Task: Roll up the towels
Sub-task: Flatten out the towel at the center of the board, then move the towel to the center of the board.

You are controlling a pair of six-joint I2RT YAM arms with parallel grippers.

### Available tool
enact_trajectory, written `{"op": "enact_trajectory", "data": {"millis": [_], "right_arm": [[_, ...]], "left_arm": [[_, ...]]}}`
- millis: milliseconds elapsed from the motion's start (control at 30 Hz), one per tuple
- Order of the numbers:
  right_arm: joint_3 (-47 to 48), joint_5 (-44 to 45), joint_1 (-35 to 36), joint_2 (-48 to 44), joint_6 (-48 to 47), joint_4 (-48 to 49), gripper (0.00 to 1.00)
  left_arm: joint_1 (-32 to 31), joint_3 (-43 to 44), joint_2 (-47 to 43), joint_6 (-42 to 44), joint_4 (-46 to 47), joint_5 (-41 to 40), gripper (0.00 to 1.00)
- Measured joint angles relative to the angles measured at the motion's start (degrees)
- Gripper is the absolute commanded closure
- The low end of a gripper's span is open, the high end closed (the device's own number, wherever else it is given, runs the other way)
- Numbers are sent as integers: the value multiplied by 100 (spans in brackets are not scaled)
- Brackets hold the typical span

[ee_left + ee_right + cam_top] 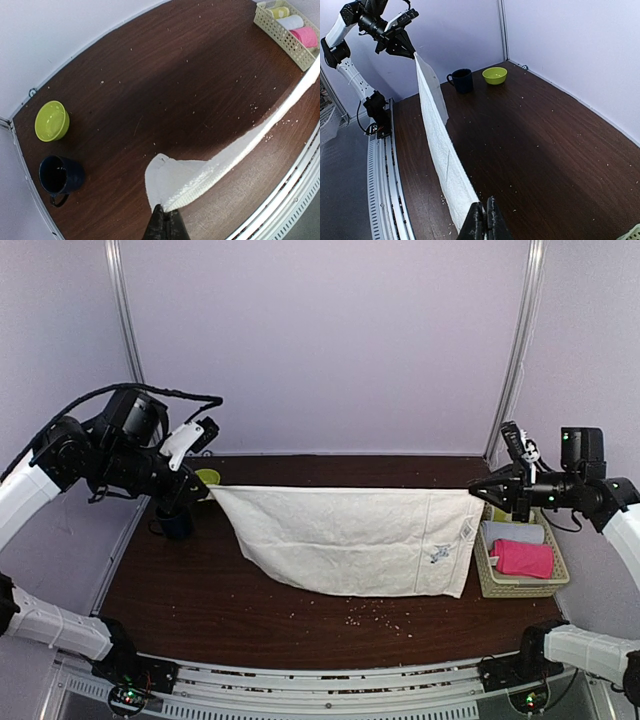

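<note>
- left hand (207, 488) and right hand (480, 496) each pinch a corner of the cream towel (350, 540), held taut over the surface (200, 590)
- pink towel (522, 558) is in the basket (487, 578)
- pull tighter and a corner could slip, dropping it crumpled

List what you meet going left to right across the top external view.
dark mug → green bowl → cream towel, held stretched → right pincer gripping its corner → pink towel
</note>
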Motion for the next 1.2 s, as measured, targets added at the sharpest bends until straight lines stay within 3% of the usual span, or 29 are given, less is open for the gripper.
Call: {"op": "enact_trajectory", "data": {"millis": [167,333,467,500,667,700,733,767,800,1000,1200], "right_arm": [[-450,98,4,363,328,369,100],[-411,514,22,1733,691,957,100],[114,855,72,3200,870,1394,100],[317,953,85,3578,918,1526,100],[1725,1530,120,5528,1294,2127,74],[1976,1631,122,5834,1381,2201,66],[2256,1740,122,6140,1464,2251,51],[2468,1829,122,6384,1552,2312,7],[2603,1937,122,6557,1624,2374,1],[2387,2518,118,6107,1871,2568,0],[1672,2704,140,4509,1419,2581,1]], "left_arm": [[98,-208,621,-138,-11,-37,100],[752,52,2107,-90,140,214,100],[1381,1163,3823,72,267,385,100],[1469,1362,4089,96,343,404,95],[1895,3182,5978,203,348,511,61],[1941,3329,6183,190,350,476,57],[1971,3386,6308,203,348,444,55],[1996,3392,6384,170,326,417,55],[2002,3388,6402,144,282,378,55],[1930,2535,5442,57,573,391,58],[1786,866,3657,-120,1270,870,78]]}}
